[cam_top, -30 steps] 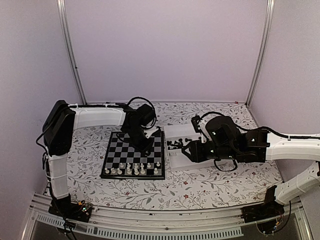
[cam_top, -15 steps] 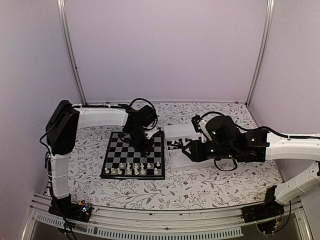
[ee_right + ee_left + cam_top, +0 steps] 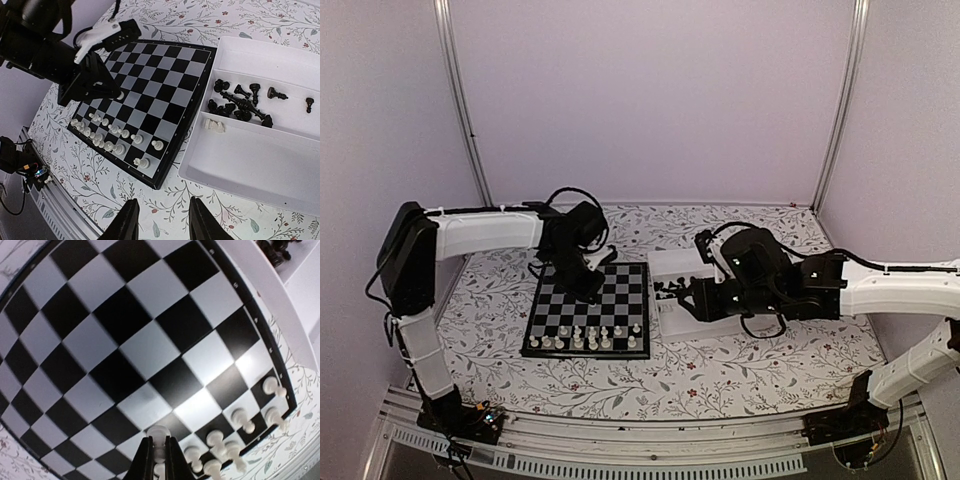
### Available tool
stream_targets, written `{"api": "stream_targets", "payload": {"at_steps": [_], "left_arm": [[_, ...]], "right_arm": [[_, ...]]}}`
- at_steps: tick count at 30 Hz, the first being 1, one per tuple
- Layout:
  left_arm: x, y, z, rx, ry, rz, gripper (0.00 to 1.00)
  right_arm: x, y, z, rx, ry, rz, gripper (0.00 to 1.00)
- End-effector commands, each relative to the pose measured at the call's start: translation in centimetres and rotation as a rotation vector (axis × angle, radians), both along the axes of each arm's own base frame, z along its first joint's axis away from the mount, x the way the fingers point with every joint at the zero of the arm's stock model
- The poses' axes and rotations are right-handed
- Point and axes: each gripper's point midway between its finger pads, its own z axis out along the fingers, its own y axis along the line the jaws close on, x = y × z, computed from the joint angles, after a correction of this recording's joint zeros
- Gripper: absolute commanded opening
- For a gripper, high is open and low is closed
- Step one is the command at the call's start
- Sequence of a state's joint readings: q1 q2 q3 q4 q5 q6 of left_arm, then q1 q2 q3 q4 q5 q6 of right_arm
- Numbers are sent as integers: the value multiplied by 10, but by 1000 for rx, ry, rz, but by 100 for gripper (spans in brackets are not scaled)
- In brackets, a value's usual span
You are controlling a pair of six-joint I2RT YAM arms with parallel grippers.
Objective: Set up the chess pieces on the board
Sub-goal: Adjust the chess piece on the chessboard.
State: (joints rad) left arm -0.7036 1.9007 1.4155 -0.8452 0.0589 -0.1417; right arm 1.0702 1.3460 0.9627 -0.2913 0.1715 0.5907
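My left gripper [image 3: 159, 452] is shut on a small white chess piece [image 3: 159, 434] and holds it just above the board [image 3: 150, 350], over its middle-left squares [image 3: 582, 285]. Several white chess pieces [image 3: 588, 338] stand in two rows along the board's near edge [image 3: 107, 135]. Black chess pieces [image 3: 240, 100] lie heaped in the far compartment of the white tray [image 3: 260, 160]. One white piece [image 3: 214, 125] lies by the tray's divider. My right gripper [image 3: 161, 222] hangs open and empty over the table, near the board's corner and the tray [image 3: 685, 300].
The white two-compartment tray [image 3: 670, 262] sits against the board's right side. The floral tablecloth [image 3: 720, 370] covers the table. The left arm [image 3: 45, 50] reaches across the board's far left corner. Walls and two metal posts close the back.
The left gripper has shut on the white piece and moved left across the board with it. The right arm has shifted slightly left.
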Motion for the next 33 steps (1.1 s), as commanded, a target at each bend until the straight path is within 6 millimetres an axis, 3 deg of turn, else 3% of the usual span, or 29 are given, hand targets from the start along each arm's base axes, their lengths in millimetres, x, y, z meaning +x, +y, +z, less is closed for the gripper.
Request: {"api": "stream_targets", "payload": {"at_steps": [1,5,9,19,33], "left_arm": [[-15,42,18,2,-9,117,6],[-35,70,12,19,10,186,6],[-42,84,9,6,15,231,6],[-58,95,-7,25,62,247,6],[-55,99,-26,67,81,255,10]], "right_arm": [[6,11,10,8,-22,26,36],[9,19,11,1,-28,56,36],[12,30,10,-10,-31,90,36],[17,41,4,-30,-30,125,36],[13,35,3,-22,-18,113,36]]}}
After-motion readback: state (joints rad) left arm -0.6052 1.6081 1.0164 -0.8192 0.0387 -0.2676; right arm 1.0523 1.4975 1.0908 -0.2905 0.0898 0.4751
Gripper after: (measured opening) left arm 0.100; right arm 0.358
